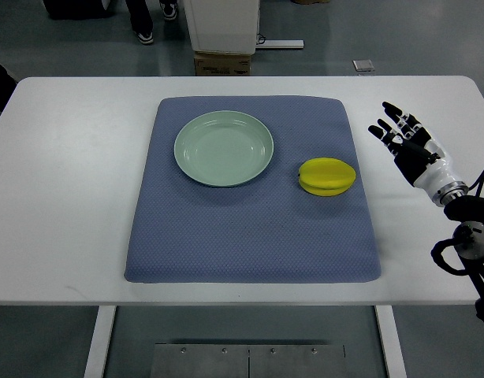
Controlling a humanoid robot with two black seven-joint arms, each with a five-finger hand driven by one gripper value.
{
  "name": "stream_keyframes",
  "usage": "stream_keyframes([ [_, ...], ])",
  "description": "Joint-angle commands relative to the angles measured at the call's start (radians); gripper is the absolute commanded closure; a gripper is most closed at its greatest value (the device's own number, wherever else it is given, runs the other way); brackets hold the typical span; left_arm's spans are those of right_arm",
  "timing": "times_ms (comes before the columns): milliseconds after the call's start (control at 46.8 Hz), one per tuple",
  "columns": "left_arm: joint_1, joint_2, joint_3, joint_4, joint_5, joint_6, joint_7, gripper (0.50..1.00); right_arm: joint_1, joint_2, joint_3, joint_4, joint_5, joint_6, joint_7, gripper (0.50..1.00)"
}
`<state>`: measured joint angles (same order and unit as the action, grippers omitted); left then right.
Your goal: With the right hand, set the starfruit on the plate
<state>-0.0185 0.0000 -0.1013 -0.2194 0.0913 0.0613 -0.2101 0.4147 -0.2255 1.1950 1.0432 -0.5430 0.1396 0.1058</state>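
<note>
One hand in shot, the right hand (406,142), coming in from the right edge w/ its arm low along that side. It sits over the bare white table (68,197), just off the right edge of the mat. Fingers (392,118) are black, spread out and pointing up-left, nothing in them, so it's released and loose. Palm/wrist section is white w/ a silver ring, then black joints and cables further down the arm toward the bottom right corner.

Next thing out from the hand is the starfruit (327,176). It's on the blue mat (250,236), right-hand half, near the hand but clearly apart from it, no contact. Bright yellow, glossy, kinda flattened oval from this angle, w/ a darker groove running across it lengthwise btwn two ridges. Lying on its side, can't really see the star shape from up top.

Further left is the plate (191,157), pale green, round, shallow rim, nothing on it. It's on the upper middle part of the mat, near the fruit but w/ a gap of mat btwn them.

Mat is quilted-looking blue-grey fabric, covers most of the table's middle. Beyond the far table edge: a cardboard box (222,63) under a white cabinet base (222,24), plus a person's shoes (143,35) on the grey floor.
</note>
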Motion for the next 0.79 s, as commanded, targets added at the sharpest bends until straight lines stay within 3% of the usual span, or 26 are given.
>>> stream_keyframes([
  [0,0.000,0.000,0.000,0.000,0.001,0.002,0.000,0.500,0.003,0.000,0.000,0.000,0.000,0.000,0.000,0.500],
  [769,0.011,0.000,-0.002,0.002,-0.001,0.006,0.000,0.500,0.015,-0.006,-0.005,0.001,0.005,0.002,0.002,0.500],
])
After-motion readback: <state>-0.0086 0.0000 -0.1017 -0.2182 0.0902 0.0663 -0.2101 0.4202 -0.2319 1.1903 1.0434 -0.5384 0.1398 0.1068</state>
